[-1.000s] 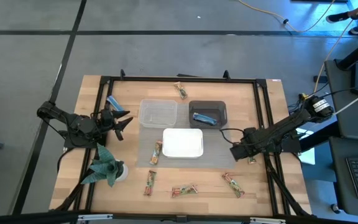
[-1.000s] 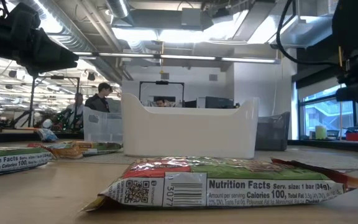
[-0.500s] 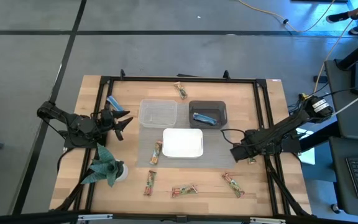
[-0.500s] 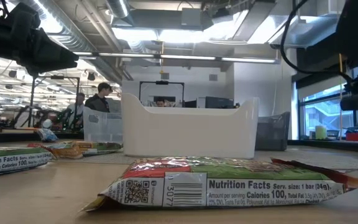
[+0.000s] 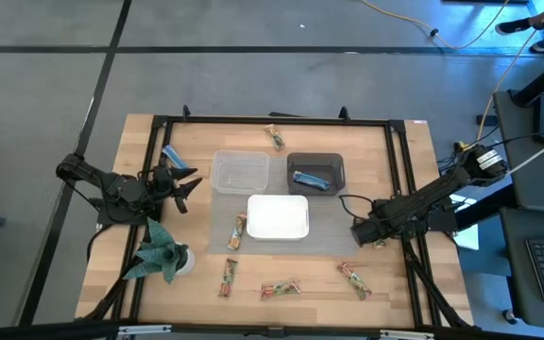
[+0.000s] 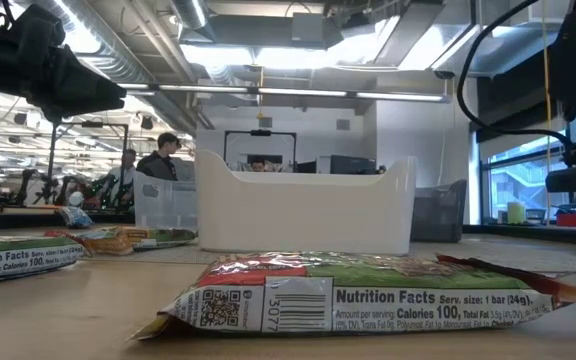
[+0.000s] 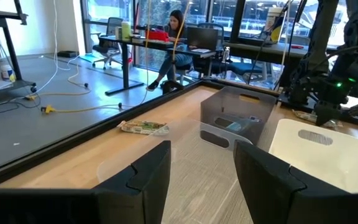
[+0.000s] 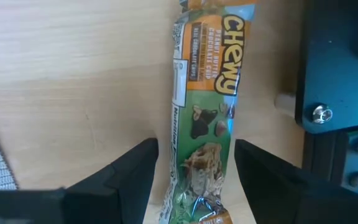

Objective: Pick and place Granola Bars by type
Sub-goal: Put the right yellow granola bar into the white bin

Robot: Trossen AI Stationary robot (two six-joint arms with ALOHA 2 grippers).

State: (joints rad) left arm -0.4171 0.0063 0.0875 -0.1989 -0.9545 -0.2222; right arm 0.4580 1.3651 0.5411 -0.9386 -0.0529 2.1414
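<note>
I log the bench [image 5: 399,283] as pale, matt wood with visible grain. Green granola bar [image 8: 207,118]: glossy printed film wrapper, crinkled at its ends. Clear tub [image 5: 240,172]: transparent plastic. White tub [image 5: 278,216]: opaque, smooth plastic. Dark tub [image 5: 316,172]: smoky plastic. Grey mat [image 5: 321,241]: finely ribbed, matt.

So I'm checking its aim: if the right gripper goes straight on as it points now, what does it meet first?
Probably the green Chewy granola bar, lying on the table between the open right gripper fingers; the remaining gap is unclear.
</note>
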